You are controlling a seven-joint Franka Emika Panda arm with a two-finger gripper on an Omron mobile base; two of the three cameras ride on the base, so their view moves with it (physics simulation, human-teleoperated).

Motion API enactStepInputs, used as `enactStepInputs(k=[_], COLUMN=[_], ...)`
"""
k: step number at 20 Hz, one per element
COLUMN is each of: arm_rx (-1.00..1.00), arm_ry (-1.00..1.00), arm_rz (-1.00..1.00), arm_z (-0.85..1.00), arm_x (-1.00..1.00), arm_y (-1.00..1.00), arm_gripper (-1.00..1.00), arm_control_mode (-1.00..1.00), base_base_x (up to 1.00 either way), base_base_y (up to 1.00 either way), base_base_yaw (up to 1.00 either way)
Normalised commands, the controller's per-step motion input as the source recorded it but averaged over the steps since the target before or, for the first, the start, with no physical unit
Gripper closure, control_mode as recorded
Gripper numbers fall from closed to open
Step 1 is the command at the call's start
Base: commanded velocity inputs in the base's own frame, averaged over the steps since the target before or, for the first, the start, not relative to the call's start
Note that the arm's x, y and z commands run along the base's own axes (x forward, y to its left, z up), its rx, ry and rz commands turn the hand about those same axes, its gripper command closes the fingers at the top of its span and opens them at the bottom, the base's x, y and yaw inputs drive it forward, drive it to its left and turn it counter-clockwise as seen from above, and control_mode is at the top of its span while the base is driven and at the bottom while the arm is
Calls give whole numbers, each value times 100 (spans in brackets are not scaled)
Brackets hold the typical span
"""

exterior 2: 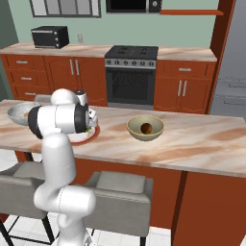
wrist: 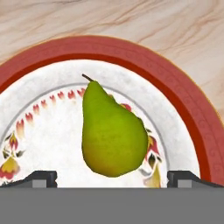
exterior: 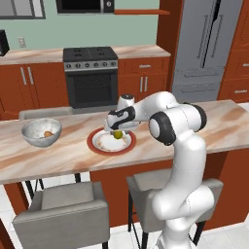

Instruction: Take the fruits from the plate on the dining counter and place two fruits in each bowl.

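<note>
Pear (wrist: 111, 133) is lying on the plate (wrist: 175, 83), centred between your jaws, which are standing wide apart and holding nothing. Its tapered, rounded body risks slipping sideways if you are closing off-centre.

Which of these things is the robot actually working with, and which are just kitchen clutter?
Working with: pear, plate, whitish bowl holding a fruit, olive bowl holding a fruit, open gripper.

Clutter: stove, fridge, toaster oven, stools.
</note>
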Motion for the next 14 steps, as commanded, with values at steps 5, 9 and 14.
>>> enactStepInputs(k=[5,9,14], arm_rx=[0,0,0], arm_ry=[0,1,2], arm_rz=[0,0,0], arm_z=[-6,-12,-21], arm_x=[21,1,0], arm_y=[0,0,0], arm_gripper=[-100,-100,-100], arm_control_mode=[-100,-100,-100], base_base_x=[0,0,0], base_base_y=[0,0,0], base_base_yaw=[0,0,0])
